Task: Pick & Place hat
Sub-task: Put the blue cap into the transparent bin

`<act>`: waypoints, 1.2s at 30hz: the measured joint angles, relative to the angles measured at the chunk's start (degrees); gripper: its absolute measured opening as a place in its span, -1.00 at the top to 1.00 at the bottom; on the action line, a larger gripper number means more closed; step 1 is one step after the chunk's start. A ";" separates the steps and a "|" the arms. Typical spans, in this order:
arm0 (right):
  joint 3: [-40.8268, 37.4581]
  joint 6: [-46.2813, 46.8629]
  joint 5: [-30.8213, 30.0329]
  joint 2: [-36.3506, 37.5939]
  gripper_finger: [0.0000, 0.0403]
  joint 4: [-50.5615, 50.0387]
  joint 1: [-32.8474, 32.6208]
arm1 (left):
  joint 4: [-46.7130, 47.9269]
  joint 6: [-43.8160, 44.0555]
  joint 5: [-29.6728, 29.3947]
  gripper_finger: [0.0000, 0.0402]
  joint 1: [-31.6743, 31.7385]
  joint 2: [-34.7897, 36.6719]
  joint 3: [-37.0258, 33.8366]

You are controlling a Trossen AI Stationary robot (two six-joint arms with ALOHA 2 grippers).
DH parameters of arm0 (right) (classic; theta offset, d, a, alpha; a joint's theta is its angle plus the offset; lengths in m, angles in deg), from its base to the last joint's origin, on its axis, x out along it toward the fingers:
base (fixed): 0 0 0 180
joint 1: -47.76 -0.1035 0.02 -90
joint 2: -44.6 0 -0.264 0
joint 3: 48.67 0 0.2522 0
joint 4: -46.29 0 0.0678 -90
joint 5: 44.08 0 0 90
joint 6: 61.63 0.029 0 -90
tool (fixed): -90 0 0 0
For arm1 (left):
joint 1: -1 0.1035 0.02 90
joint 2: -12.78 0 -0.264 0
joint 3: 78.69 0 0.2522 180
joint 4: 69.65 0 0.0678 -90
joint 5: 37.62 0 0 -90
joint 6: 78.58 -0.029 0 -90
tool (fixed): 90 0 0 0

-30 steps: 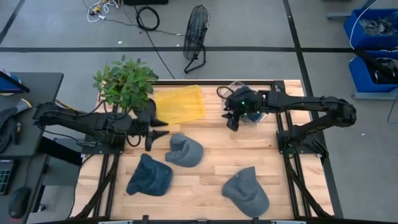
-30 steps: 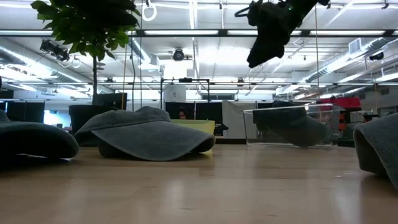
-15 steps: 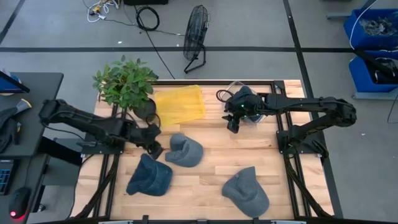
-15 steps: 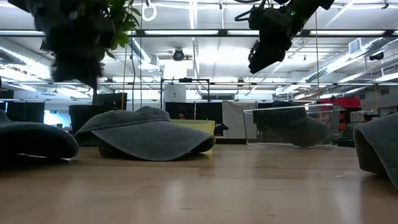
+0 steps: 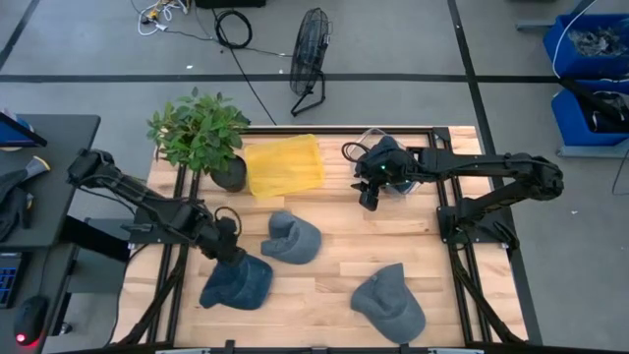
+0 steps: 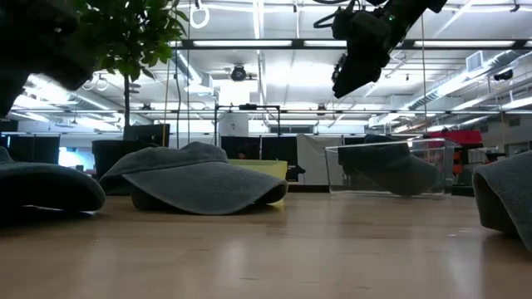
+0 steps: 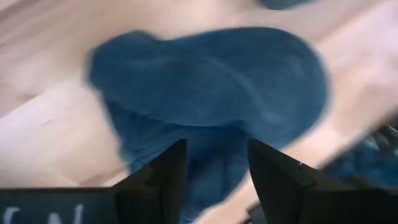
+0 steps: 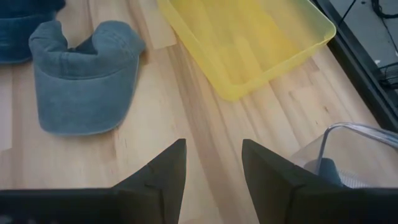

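Three hats lie crown up on the wooden table: a dark blue one [image 5: 238, 280] [image 7: 211, 99] near the left edge, a grey-blue one [image 5: 292, 236] [image 8: 84, 74] in the middle, and a grey one [image 5: 390, 302] at the near right. My left gripper [image 5: 228, 251] [image 7: 214, 180] is open and points down above the dark blue hat's far side, with its fingers clear of the hat. My right gripper [image 5: 369, 197] [image 8: 213, 174] hangs open, high over the table [image 6: 362, 50], beside a clear container [image 5: 393, 165].
A yellow tray [image 5: 283, 165] [image 8: 249, 43] sits at the far middle and a potted plant [image 5: 201, 133] at the far left corner. The clear container [image 6: 399, 170] [image 8: 348, 155] holds a dark hat [image 8: 326, 169]. Bare wood [image 5: 324, 280] lies between the hats.
My left gripper has swung from beside the plant pot toward the near edge, tipping downward, and now hovers over the dark blue hat. The hats have not moved. My right arm has stayed nearly still.
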 joint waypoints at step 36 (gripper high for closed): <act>0.00 -25.68 13.83 -3.05 0.21 15.02 -4.55 | -29.44 -3.55 -11.26 0.93 5.18 3.20 -10.04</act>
